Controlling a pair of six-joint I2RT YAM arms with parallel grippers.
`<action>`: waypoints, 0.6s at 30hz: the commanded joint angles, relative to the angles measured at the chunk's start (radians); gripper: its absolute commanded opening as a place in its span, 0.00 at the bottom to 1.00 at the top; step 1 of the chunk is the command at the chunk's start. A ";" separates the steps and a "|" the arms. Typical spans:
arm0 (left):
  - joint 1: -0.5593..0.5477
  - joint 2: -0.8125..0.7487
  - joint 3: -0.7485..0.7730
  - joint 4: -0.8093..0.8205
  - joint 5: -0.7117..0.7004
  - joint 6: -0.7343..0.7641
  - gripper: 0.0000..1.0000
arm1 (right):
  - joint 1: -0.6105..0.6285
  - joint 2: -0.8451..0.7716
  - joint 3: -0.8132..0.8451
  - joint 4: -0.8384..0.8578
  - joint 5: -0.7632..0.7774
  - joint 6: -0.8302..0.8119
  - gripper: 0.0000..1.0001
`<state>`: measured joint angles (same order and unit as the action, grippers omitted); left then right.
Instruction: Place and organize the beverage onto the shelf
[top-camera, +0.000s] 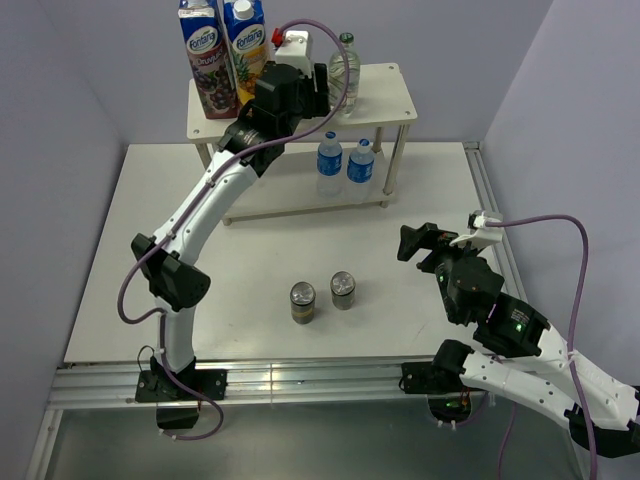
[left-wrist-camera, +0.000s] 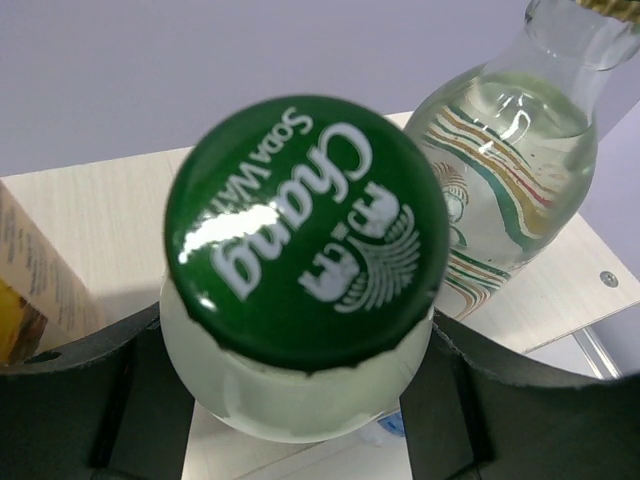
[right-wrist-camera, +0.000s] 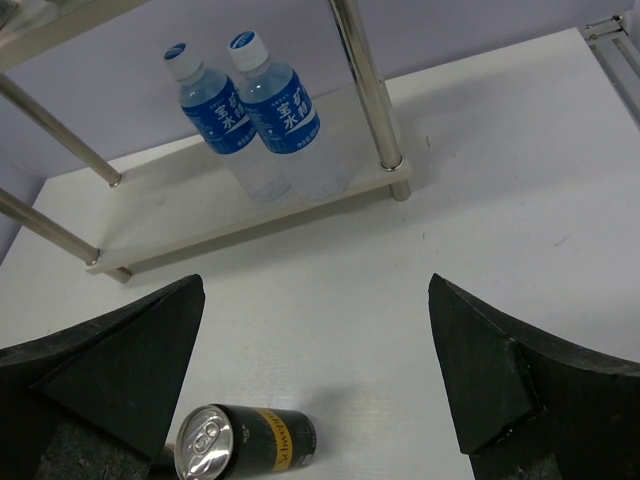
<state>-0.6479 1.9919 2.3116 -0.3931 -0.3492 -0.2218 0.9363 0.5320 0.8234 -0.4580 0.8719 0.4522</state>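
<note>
Your left gripper (left-wrist-camera: 300, 400) was clamped on a green-capped bottle (left-wrist-camera: 305, 235) over the upper board of the shelf (top-camera: 385, 100), just beside the second green-capped bottle (left-wrist-camera: 510, 170). Your right gripper (right-wrist-camera: 315, 290) hung with jaws wide apart and empty above the table (right-wrist-camera: 520, 200) near a can (right-wrist-camera: 245, 440). Both water bottles (right-wrist-camera: 215, 115) stood on the lower board.

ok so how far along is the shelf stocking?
Done: two water bottles stand on the lower tier of the shelf, and one green-capped bottle on its top tier. In hand: the left gripper is shut on the second green-capped bottle, at the top tier. Remaining: two cans on the table, near the open, empty right gripper.
</note>
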 joint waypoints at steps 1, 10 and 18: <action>-0.001 0.018 0.031 0.072 0.067 -0.010 0.00 | 0.006 0.006 -0.004 0.033 0.024 0.006 1.00; -0.001 0.056 0.039 0.074 0.131 -0.017 0.00 | 0.004 0.008 -0.015 0.039 0.027 0.011 1.00; 0.001 0.081 0.069 0.053 0.171 -0.022 0.01 | 0.006 0.008 -0.017 0.038 0.027 0.014 1.00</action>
<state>-0.6430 2.0464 2.3432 -0.3210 -0.2470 -0.2245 0.9363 0.5339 0.8101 -0.4564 0.8753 0.4534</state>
